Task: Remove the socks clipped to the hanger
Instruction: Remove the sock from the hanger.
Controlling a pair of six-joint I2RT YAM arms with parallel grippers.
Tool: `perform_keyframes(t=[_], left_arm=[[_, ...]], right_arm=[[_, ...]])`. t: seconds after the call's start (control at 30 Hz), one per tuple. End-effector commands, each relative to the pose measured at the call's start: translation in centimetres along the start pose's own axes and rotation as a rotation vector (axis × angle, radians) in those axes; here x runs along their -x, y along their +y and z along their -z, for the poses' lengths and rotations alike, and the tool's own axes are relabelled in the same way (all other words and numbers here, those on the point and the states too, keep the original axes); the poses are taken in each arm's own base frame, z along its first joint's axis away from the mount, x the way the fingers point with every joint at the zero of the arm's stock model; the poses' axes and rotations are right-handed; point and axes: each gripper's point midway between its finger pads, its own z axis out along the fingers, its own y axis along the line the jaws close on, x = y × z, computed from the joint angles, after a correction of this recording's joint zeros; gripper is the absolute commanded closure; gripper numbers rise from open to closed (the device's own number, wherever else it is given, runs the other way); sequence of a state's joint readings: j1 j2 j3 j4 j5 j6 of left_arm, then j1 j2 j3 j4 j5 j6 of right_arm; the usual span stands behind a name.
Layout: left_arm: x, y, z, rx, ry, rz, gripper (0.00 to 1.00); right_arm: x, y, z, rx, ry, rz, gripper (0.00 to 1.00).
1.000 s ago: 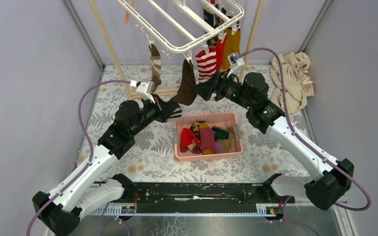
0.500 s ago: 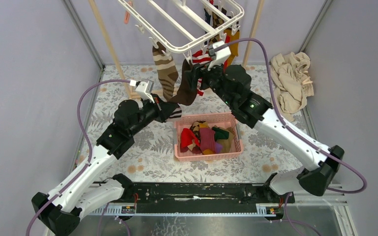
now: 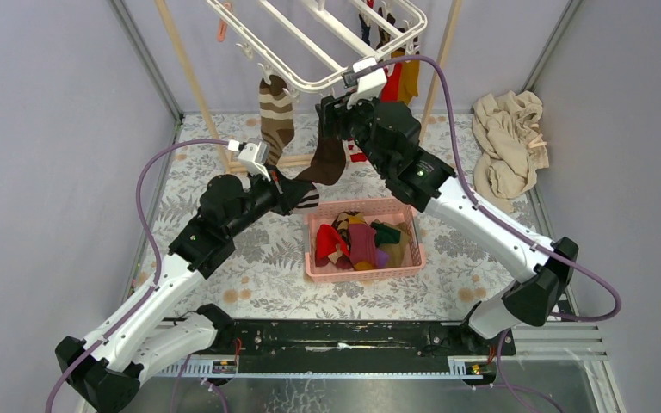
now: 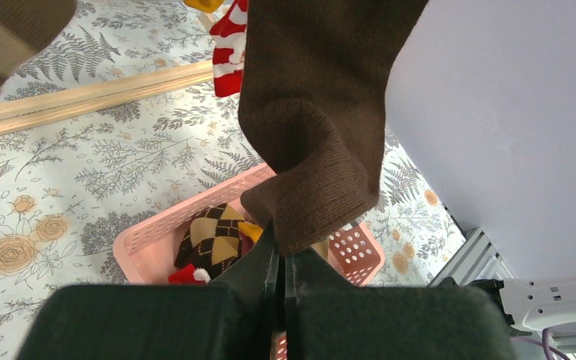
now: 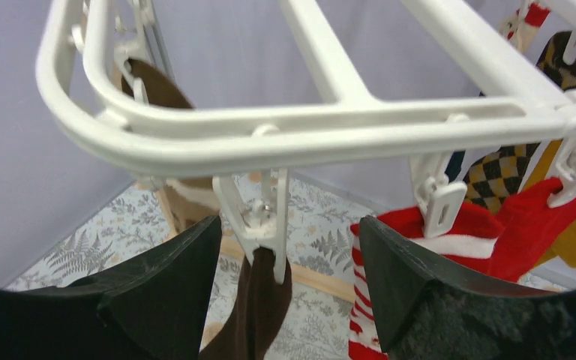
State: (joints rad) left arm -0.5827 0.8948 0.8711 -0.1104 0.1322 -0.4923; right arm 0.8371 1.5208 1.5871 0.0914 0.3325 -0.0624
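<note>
The white hanger point(image 3: 327, 83) hangs at the top, with several socks clipped to it. A dark brown sock point(image 3: 329, 159) dangles from a clip point(image 5: 259, 214) on its front rim point(image 5: 307, 131). My left gripper point(image 3: 303, 194) is shut on that sock's lower end point(image 4: 322, 112), the fabric pinched at the jaw tips point(image 4: 281, 244). My right gripper point(image 3: 331, 107) is raised to the rim and stands open point(image 5: 289, 232), one finger on each side of the clip, not touching it. A brown striped sock point(image 3: 275, 116) hangs to the left, and a red and white striped one point(image 5: 390, 285) to the right.
A pink basket point(image 3: 363, 274) holding several loose socks sits on the floral mat below the hanger. Wooden poles point(image 3: 191, 82) of the frame stand at the left and right of the hanger. A beige cloth point(image 3: 509, 138) lies crumpled at the back right.
My right arm has swung left and up, bringing its open jaws around the brown sock's clip. The brown striped sock has swayed. The left gripper has held its grip without moving.
</note>
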Motion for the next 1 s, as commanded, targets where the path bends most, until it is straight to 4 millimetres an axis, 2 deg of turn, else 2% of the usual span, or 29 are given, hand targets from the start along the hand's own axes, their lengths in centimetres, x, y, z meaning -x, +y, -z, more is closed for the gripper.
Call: perform_keyframes(t=[0.0, 0.17, 0.47, 0.6, 0.7, 0.8, 0.87, 0.9, 0.97], left_arm=[[1.4, -1.3, 0.1, -0.040, -0.035, -0.006, 1.00], [1.3, -1.1, 0.1, -0.038, -0.032, -0.007, 1.00], [1.0, -1.0, 0.2, -0.037, -0.029, -0.011, 1.00], [0.8, -0.9, 0.2, -0.036, -0.026, -0.011, 1.00], [0.7, -0.9, 0.2, -0.035, -0.023, -0.009, 1.00], [0.5, -0.8, 0.2, -0.033, -0.019, -0.007, 1.00], [0.4, -0.8, 0.2, -0.034, -0.016, -0.005, 1.00], [0.4, -0.8, 0.2, -0.034, -0.016, -0.004, 1.00], [0.2, -0.7, 0.2, -0.031, -0.009, -0.002, 1.00]], right_arm=[[5.1, -0.2, -0.4, -0.030, -0.143, -0.019, 0.27], [6.1, 0.2, -0.9, -0.024, -0.173, -0.036, 0.31], [6.4, 0.4, -1.9, -0.029, -0.188, -0.043, 0.37], [6.6, 0.3, -1.9, -0.036, -0.201, -0.047, 0.51], [6.9, 0.2, -1.6, -0.038, -0.215, -0.056, 0.57], [7.0, 0.1, -1.4, -0.039, -0.224, -0.058, 0.71], [7.0, 0.2, -1.3, -0.034, -0.224, -0.058, 0.84], [7.1, 0.1, -1.3, -0.034, -0.228, -0.060, 0.88], [7.1, 0.2, -1.2, -0.028, -0.226, -0.059, 0.90]])
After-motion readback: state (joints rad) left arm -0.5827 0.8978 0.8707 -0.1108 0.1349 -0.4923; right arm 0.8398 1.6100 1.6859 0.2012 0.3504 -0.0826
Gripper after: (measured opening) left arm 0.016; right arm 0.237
